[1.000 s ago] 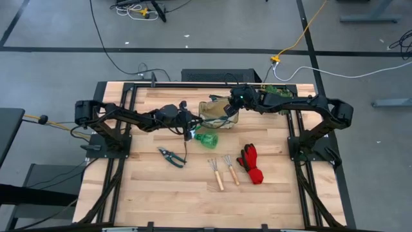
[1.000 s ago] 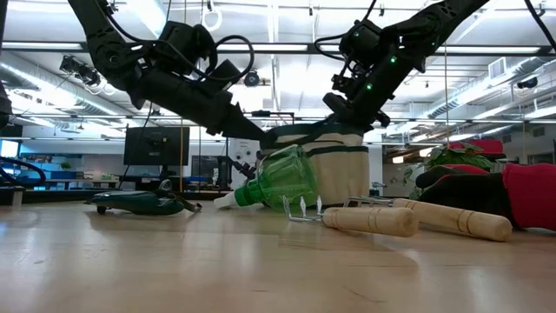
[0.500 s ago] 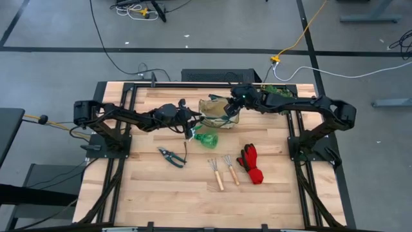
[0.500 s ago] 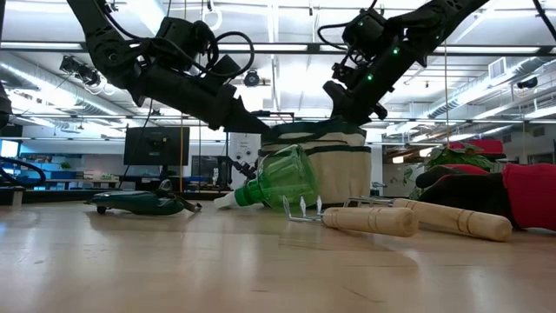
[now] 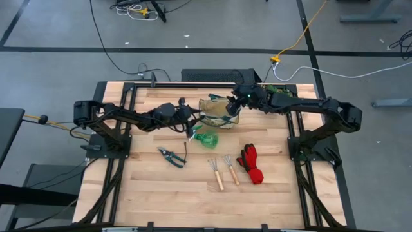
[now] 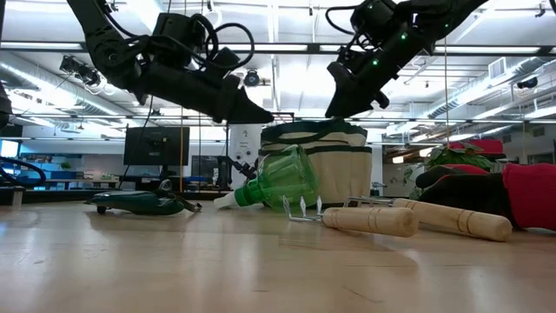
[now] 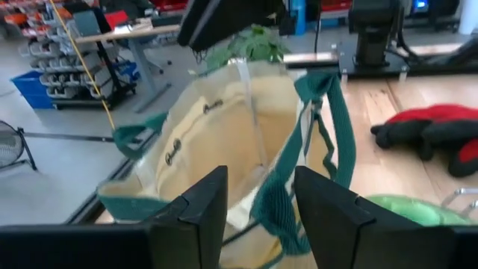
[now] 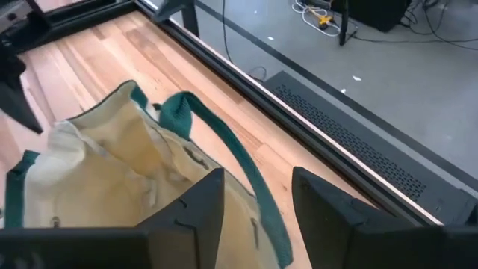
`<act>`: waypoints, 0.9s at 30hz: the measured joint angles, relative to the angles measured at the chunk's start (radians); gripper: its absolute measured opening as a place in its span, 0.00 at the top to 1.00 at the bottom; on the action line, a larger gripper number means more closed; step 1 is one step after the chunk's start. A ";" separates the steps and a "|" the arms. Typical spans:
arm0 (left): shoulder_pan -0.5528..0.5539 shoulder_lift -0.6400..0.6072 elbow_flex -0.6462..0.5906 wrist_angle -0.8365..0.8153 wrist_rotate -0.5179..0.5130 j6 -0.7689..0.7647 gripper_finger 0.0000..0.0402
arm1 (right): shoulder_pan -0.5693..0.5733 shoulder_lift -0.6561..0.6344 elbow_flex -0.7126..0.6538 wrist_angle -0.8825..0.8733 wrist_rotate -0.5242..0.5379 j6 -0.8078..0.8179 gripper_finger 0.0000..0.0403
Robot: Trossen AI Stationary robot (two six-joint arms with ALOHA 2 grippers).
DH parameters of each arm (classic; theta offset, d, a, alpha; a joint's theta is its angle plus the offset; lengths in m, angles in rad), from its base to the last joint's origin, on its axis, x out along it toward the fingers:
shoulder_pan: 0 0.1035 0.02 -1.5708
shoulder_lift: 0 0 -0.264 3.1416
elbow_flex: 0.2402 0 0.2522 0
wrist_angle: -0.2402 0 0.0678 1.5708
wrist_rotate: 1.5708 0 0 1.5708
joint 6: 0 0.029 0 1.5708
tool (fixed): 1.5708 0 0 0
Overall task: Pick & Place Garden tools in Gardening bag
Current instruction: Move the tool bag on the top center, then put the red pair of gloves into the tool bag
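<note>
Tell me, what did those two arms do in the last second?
Both rose a little away from the gardening bag. The right hand, down at the bag's rim a second ago, now hangs open above it. The left hand lifted too, open beside the bag. The spray bottle, shears, rakes and gloves lie where they were.

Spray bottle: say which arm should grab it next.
Left. The left gripper, open, sits just beside the spray bottle; the right gripper, also open, hangs over the bag.
</note>
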 joint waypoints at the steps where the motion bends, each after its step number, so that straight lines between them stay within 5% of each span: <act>1: 0.000 0.000 0.000 0.008 0.000 0.000 0.59 | 0.003 0.000 0.000 -0.002 0.000 0.000 0.60; 14: -0.003 -0.084 0.000 0.002 0.004 -0.026 0.59 | 0.099 -0.074 0.000 -0.042 -0.102 -0.036 0.60; 27: -0.026 -0.349 0.001 -0.356 0.035 -0.052 0.59 | 0.295 -0.209 0.000 -0.304 -0.106 0.096 0.60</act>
